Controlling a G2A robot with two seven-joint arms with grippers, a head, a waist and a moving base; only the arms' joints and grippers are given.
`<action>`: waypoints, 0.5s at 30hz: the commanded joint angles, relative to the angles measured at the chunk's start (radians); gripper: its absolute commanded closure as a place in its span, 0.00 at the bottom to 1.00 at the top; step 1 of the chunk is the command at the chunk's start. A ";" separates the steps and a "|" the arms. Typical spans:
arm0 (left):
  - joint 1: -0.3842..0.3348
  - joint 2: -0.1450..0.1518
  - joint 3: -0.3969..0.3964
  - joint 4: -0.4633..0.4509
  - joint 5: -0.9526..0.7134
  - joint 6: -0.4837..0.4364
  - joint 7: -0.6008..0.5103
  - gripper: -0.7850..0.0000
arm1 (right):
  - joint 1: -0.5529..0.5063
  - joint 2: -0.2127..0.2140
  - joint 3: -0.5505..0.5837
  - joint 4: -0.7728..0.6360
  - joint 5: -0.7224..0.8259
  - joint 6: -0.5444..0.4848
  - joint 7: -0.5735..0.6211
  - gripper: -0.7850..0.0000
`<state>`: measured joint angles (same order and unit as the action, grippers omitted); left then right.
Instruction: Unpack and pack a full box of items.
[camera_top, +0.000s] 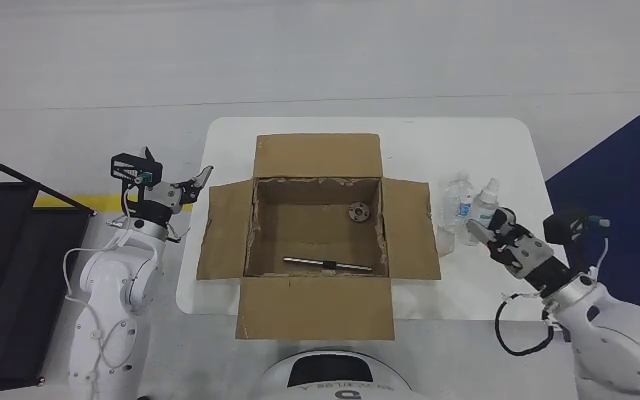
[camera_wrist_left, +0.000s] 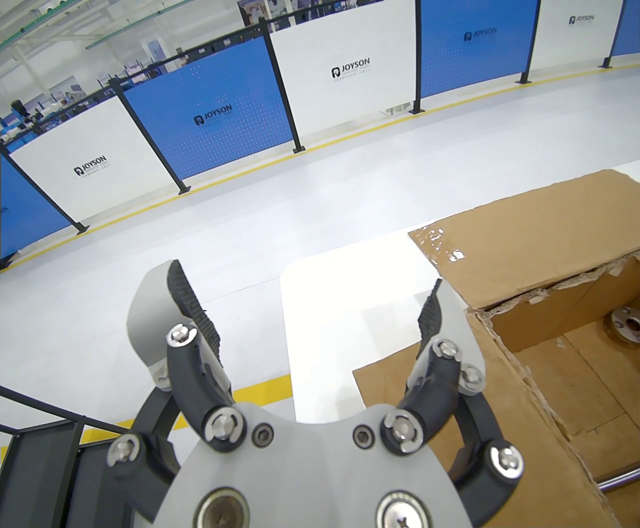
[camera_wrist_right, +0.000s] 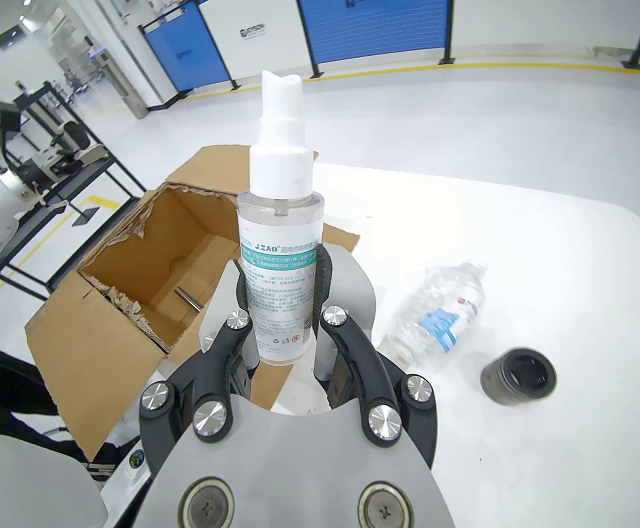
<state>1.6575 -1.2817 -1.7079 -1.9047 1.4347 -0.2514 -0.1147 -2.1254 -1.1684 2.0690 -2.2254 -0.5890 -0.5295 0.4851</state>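
Here the open cardboard box (camera_top: 316, 235) sits mid-worktop (camera_top: 470, 140), holding a metal rod (camera_top: 325, 263) and a round flange (camera_top: 358, 211). Beside its right flap, the right hand (camera_wrist_right: 282, 280) grips a spray bottle (camera_wrist_right: 280, 220). A water bottle (camera_wrist_right: 440, 312) lies near a black ring (camera_wrist_right: 519, 376). The left hand (camera_wrist_left: 305, 310), spread and empty, hovers beside the left flap.

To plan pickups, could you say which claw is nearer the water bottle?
Right: the right claw is beside the water bottle; the left claw hangs across the box.
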 joint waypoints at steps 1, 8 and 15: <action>0.000 0.000 0.000 0.000 0.000 0.000 0.000 0.00 | 0.000 0.000 -0.001 -0.002 0.001 0.001 0.000 1.00; 0.000 0.000 0.000 0.000 0.000 0.000 0.000 0.00 | 0.038 0.001 -0.033 0.000 -0.056 0.088 0.017 1.00; 0.000 0.000 0.000 0.000 0.000 0.000 0.000 0.00 | 0.034 0.002 0.095 0.199 0.065 0.178 0.051 1.00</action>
<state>1.6575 -1.2817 -1.7079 -1.9047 1.4347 -0.2514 -0.1147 -2.0843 -1.1655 2.1350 -2.0584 -0.5463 -0.3679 0.5317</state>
